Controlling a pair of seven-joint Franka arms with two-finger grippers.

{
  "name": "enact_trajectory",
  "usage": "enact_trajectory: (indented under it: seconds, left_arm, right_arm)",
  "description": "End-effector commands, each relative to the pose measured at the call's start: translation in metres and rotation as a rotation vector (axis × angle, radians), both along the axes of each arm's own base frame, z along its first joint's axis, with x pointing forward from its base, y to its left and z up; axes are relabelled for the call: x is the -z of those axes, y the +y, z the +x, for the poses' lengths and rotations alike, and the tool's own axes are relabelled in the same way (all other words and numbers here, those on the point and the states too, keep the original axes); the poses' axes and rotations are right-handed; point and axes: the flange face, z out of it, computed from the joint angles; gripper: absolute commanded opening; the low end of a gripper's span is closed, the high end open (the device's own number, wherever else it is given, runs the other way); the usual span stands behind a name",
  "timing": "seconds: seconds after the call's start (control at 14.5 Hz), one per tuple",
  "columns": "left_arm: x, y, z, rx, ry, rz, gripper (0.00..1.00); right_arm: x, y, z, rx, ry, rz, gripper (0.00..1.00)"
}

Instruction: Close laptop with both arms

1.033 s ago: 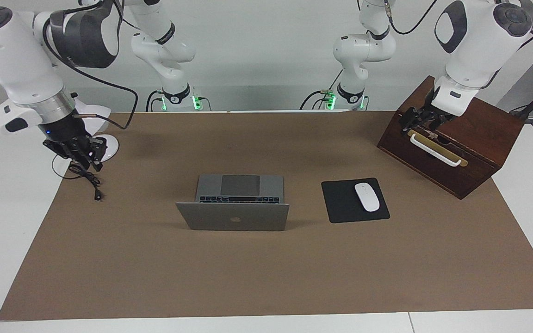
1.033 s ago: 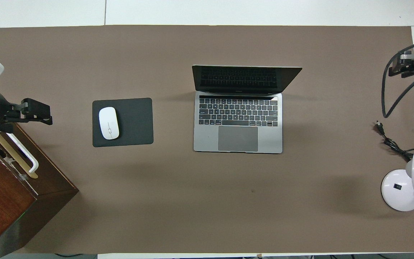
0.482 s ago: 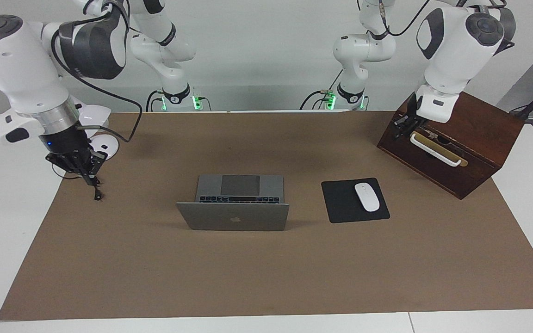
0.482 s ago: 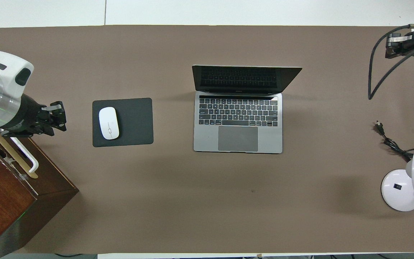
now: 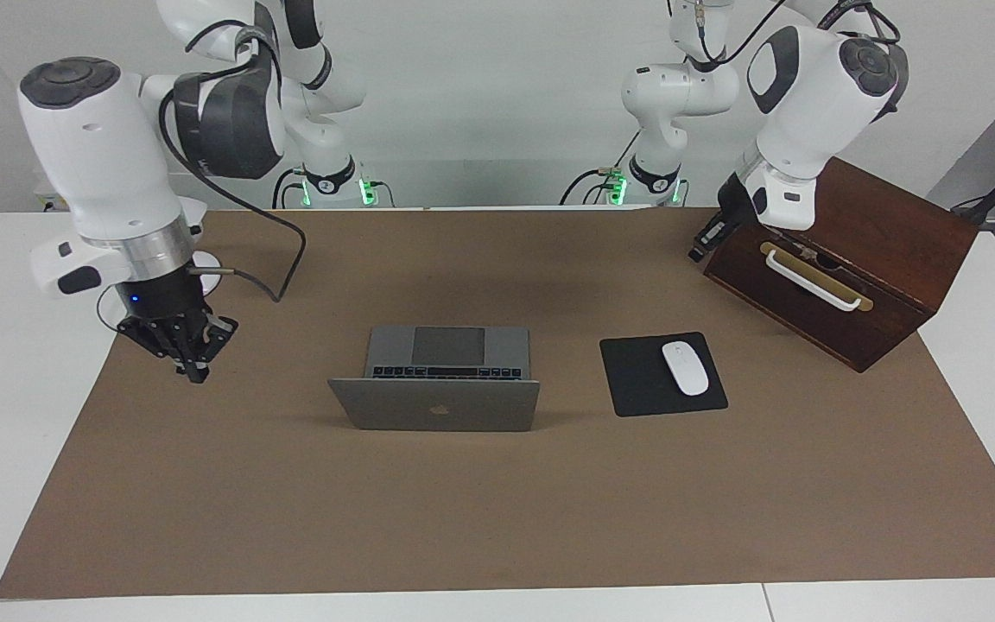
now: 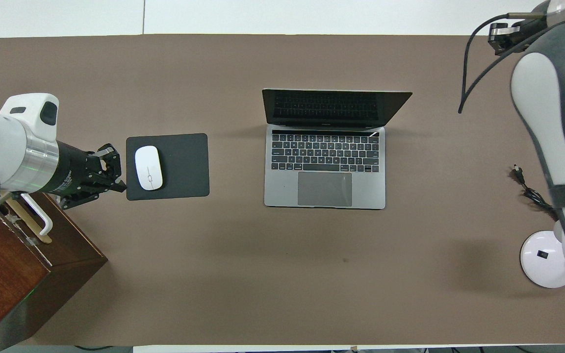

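Laptop [image 6: 325, 169] open; left gripper [image 6: 118, 176] closed, beside mouse pad [image 6: 184, 166].

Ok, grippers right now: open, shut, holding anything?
Left gripper: shut, empty, in the air beside the mouse pad.
Right gripper: shut, empty, over the mat.

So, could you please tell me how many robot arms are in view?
2. The left arm reaches over the wooden box, with the left tool off the box's corner. The right arm holds the right tool over the brown mat, beside the laptop.
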Motion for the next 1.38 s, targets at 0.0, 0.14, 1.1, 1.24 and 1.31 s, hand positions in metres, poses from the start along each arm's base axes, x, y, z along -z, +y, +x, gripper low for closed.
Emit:
enact_trajectory:
  seconds: [0.0,0.14,1.1,1.24,1.31]
  left_arm:
    - [0.003,-0.009,-0.017,-0.158,0.023,-0.061,0.0]
    - [0.008,-0.019,-0.026,-0.224,0.045,-0.108,0.0]
    - [0.061,-0.056,-0.06,-1.138,0.254,-0.307,0.0]
    - [0.077,-0.051,-0.066,-1.223,0.28,-0.379,0.0]
    - [0.087,-0.065,-0.075,-1.229,0.28,-0.4,0.0]
  right_arm:
    - [0.006,0.028,0.017,-0.005,-0.05,-0.026,0.0]
    - [0.014,0.054,0.022,-0.023,-0.072,-0.032,0.0]
    - [0.05,0.184,0.008,-0.118,-0.051,0.034,0.0]
    - [0.056,0.191,0.002,-0.125,-0.001,0.036,0.0]
    - [0.058,0.192,0.0,-0.127,0.018,0.035,0.0]
